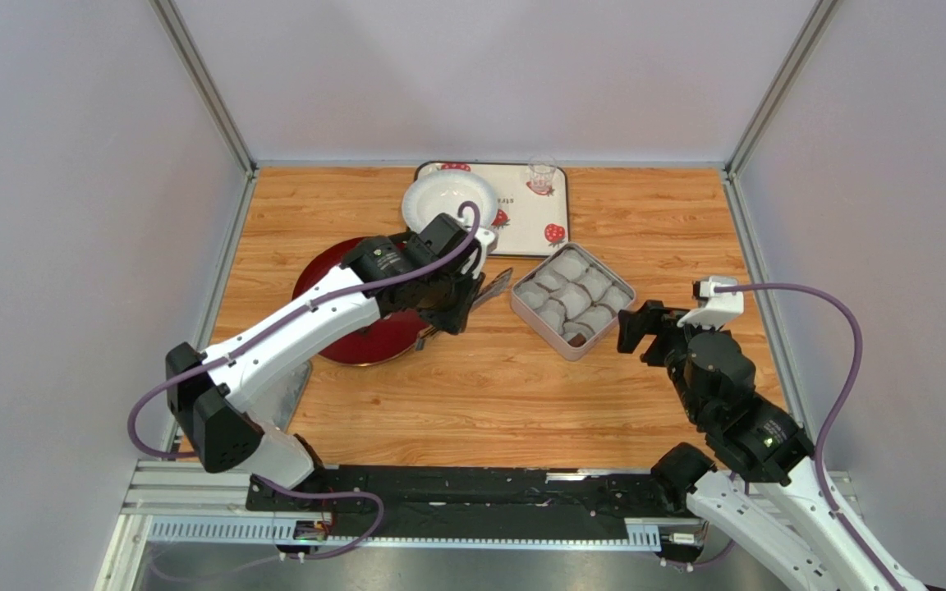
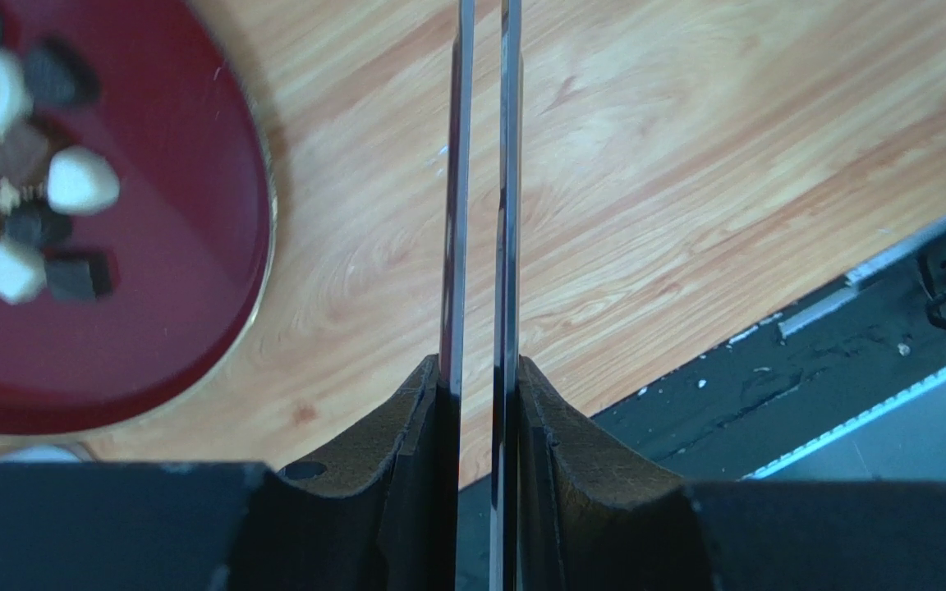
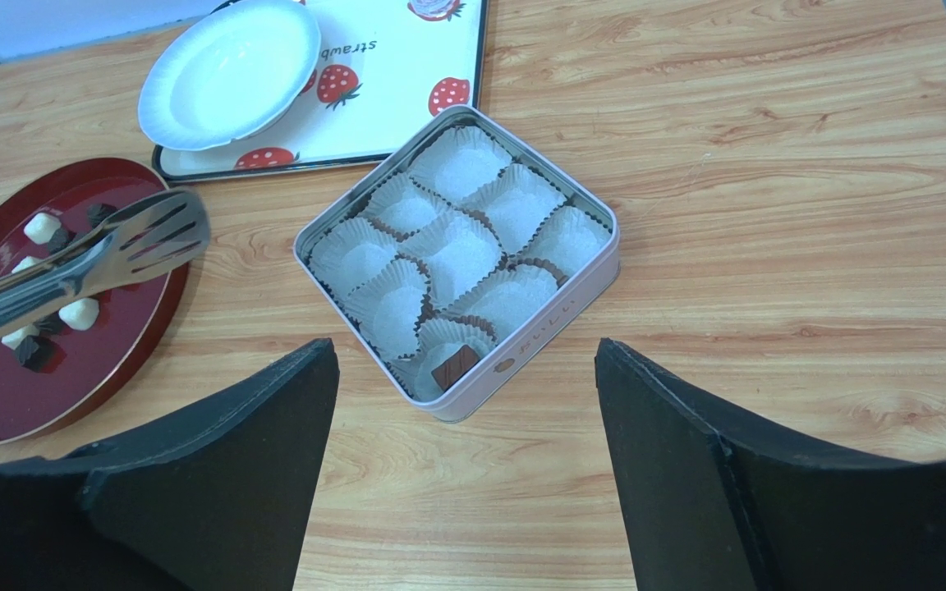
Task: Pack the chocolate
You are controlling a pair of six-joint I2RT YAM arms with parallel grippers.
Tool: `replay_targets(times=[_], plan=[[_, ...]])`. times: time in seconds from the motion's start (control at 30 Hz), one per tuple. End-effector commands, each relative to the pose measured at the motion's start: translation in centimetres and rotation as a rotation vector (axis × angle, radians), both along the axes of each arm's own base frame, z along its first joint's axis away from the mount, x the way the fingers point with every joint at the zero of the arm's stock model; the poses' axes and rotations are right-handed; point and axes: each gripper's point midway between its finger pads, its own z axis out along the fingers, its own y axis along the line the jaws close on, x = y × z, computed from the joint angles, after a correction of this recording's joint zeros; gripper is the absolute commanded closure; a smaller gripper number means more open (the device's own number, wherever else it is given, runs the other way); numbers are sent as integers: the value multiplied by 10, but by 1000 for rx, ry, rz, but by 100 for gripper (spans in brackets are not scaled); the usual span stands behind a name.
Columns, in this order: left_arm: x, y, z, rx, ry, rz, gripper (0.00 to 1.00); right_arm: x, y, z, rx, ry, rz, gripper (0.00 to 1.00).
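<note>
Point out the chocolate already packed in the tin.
Right wrist view, lower centre: one brown chocolate piece sits in the paper cup at the square tin's near corner.

Table (image 3: pixel 749 148): wood grain, smooth, faint sheen.
Square tin (image 3: pixel 552 323): pale metal, satin wall.
Cups (image 3: pixel 460 253) inside the tin: thin pleated white paper, matt.
Plate (image 2: pixel 182 283), left of the tin: dark red, high gloss.
Chocolate (image 2: pixel 77 182) on the plate: matt, brown and cream.
Tongs (image 3: pixel 96 253), left of the tin: polished, mirror-bright metal.
Bowl (image 3: pixel 231 74), behind the tin: white, smooth, glossy.
Right gripper (image 3: pixel 462 347), near side of the tin: fingers (image 3: pixel 231 480) black, matt.
</note>
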Motion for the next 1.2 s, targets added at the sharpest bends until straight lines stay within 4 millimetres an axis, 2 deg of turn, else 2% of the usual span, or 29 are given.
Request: replay_targets(times=[0.0, 0.03, 0.07, 0.23, 0.5, 0.73, 1.17], plan=[[-9, 42, -7, 16, 21, 197, 67, 2, 6, 5, 12, -23, 23, 20], [-9, 52, -5, 4, 17, 249, 67, 2, 6, 4, 13, -21, 24, 20], [-14, 62, -15, 22, 37, 271, 67, 2, 7, 4, 12, -20, 29, 20], [-21, 104, -27, 23, 58, 434, 67, 4, 11, 2, 11, -12, 42, 20], [-33, 163, -50, 110, 133, 651, 65, 4, 13, 2, 9, -8, 53, 20], [-36, 177, -59, 123, 160, 686, 58, 4, 15, 2, 7, -8, 60, 20], [-34, 182, -82, 159, 222, 698, 51, 5, 17, -1, 8, -3, 69, 20]])
